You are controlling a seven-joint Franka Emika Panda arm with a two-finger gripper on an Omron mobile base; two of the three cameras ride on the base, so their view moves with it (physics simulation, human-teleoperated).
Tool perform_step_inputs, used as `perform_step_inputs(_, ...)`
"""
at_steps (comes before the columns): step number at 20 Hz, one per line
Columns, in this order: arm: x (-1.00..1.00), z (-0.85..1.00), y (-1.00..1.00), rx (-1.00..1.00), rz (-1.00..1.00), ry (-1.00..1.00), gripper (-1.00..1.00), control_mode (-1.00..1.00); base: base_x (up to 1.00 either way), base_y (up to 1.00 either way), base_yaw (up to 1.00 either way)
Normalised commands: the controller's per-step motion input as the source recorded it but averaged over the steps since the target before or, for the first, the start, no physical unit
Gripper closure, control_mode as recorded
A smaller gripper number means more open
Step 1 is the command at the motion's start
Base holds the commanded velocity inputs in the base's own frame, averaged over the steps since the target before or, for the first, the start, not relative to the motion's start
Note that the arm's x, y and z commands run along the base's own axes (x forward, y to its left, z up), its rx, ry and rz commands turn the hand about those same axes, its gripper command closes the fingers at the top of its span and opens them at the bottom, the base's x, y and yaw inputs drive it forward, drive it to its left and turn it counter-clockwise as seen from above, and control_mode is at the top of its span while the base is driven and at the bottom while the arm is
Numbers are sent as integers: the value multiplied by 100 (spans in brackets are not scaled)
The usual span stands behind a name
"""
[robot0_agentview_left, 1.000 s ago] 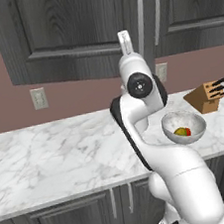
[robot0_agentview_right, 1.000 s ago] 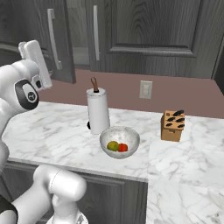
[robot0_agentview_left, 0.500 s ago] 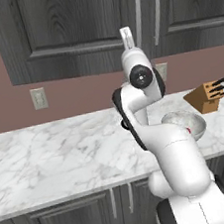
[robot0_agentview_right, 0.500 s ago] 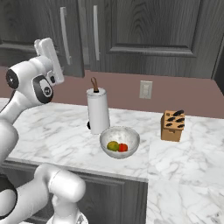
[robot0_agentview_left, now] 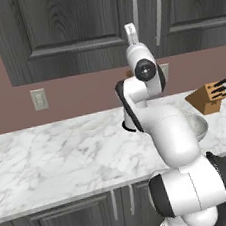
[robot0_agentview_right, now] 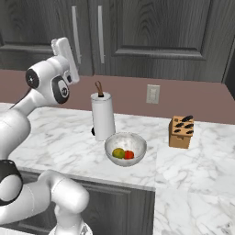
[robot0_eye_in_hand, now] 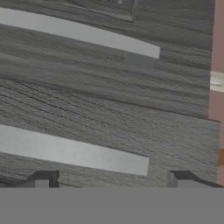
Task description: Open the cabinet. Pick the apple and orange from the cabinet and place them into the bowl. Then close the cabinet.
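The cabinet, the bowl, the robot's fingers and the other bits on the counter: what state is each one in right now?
cabinet: left door slightly ajar, right door shut, handles side by side.
bowl: upright on the counter, holding a greenish-yellow fruit and a red fruit.
fingers: spread wide, gripping nothing, facing the cabinet door.
paper-towel roll: standing upright behind the bowl.
knife block: upright on the counter, dark handles sticking out.

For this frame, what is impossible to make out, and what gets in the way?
- Shallow speckled whitish-grey bowl, left base view: the white arm covers most of it; contents hidden there.
- Large dark grey wood-grain cabinet: tops cut off by the picture edge.
- Wooden knife block: knives too small to count.
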Motion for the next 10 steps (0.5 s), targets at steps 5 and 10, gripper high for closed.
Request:
perform_step_inputs(5, 21, -1, -4, 0, 8, -5, -100, -100, 0, 0, 0)
perform_step_inputs(10, 23, -1, 0, 0, 11, -5, -100, -100, 0, 0, 0)
